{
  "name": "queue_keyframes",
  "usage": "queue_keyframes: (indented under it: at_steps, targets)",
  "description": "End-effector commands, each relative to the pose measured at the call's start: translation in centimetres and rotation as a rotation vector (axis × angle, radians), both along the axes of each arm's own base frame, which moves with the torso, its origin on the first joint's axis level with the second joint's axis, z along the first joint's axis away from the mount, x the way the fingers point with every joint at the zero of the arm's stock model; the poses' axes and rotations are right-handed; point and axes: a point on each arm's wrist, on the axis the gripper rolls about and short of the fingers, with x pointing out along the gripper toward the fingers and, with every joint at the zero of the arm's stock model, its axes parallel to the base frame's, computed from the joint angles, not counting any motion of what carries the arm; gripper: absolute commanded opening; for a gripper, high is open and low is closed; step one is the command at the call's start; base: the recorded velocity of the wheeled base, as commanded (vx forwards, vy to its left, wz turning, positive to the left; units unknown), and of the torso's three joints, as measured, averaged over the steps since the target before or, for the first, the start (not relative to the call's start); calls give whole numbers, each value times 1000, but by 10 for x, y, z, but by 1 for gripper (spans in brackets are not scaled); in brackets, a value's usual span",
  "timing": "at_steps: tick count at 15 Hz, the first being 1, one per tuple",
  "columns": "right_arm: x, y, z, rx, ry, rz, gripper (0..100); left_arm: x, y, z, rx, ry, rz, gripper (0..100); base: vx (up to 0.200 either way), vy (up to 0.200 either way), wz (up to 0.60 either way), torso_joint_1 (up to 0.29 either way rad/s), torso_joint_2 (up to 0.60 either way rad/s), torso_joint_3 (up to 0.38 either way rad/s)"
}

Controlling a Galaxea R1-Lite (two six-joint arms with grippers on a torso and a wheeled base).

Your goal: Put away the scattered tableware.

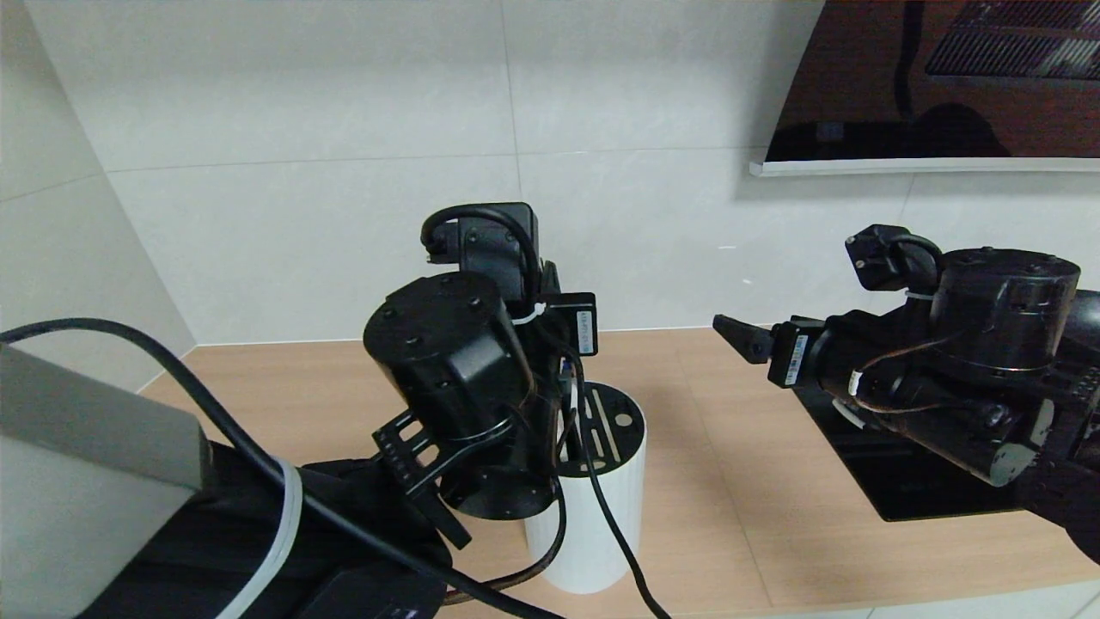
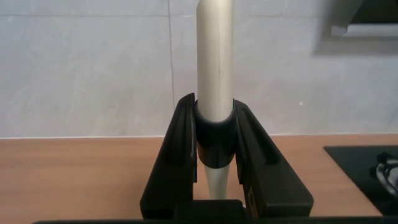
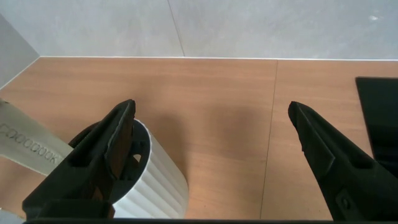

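From where I stand the room is bright and evenly lit. The light is soft and falls from overhead, so the pale wall tiles (image 1: 344, 103) carry no hot spots. Shadows are weak with smeared edges: a grey band on the wall just under the hood (image 1: 945, 86) at the far right, and a dim patch on the worktop (image 1: 722, 481) between the white holder (image 1: 601, 524) and the dark cooktop (image 1: 902, 481). The glossy hood mirrors dark shapes and a grille. The handle (image 2: 214, 56) clamped in the left gripper (image 2: 215, 115) has a mild sheen down its length. In the head view straight lines stay nearly straight toward the edges, and the hood's left edge is straight.
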Motion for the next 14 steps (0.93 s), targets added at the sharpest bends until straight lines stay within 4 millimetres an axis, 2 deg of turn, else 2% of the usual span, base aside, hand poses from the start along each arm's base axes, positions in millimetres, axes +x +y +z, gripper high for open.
queue_keyframes:
  at_steps: [1, 14]
  targets:
    - [1, 1, -1, -2, 4, 1, 100, 0, -2, -10, 24, 21, -4, 0, 0, 0, 0, 0, 0, 0]
    - [1, 0, -1, -3, 4, 1, 100, 2, -15, -74, 119, 116, -37, 0, 0, 0, 0, 0, 0, 0]
